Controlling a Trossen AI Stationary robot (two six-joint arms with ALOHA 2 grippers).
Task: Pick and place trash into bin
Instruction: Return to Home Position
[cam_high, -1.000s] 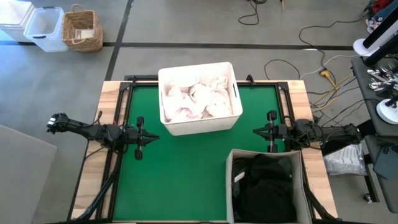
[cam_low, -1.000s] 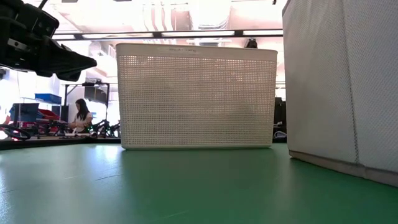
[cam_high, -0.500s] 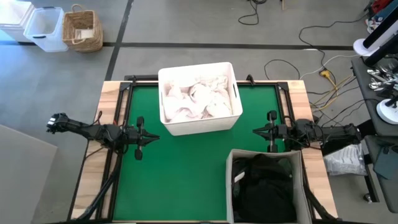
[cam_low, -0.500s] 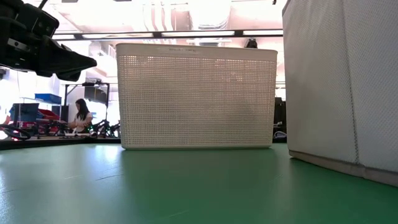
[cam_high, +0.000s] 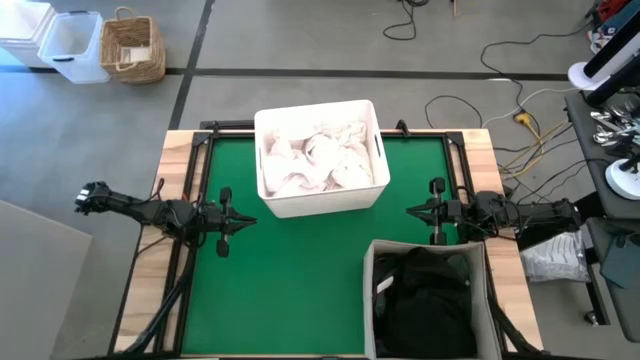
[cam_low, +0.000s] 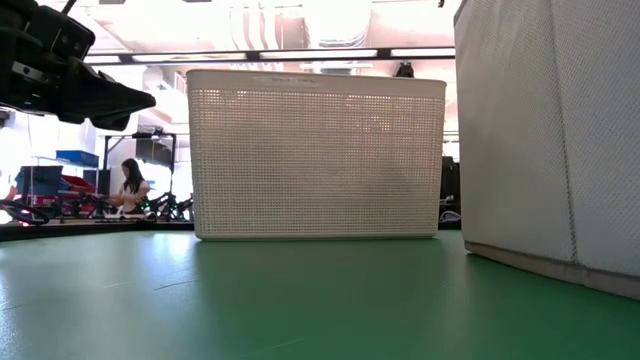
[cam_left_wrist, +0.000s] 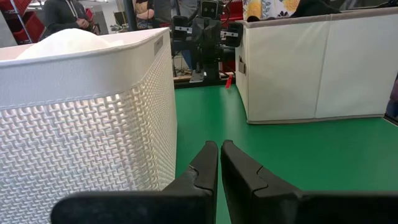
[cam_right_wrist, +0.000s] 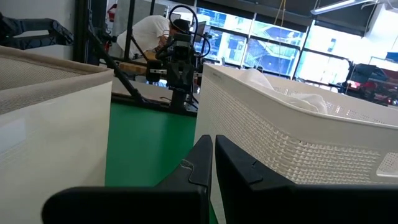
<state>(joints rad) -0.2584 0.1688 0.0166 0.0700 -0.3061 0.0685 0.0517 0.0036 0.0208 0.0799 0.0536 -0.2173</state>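
A white woven tub stands at the far middle of the green table, filled with soft white sheets. A grey fabric bin at the near right holds dark cloth. My left gripper waits shut by the table's left edge, fingers level and pointing toward the right, just beside the tub. My right gripper waits shut by the right edge, pointing toward the left, between the tub and the bin. Neither touches anything.
Open green table lies in front of the tub and left of the bin. Beyond the table are floor cables, a wicker basket and plastic boxes. A person sits in the room behind.
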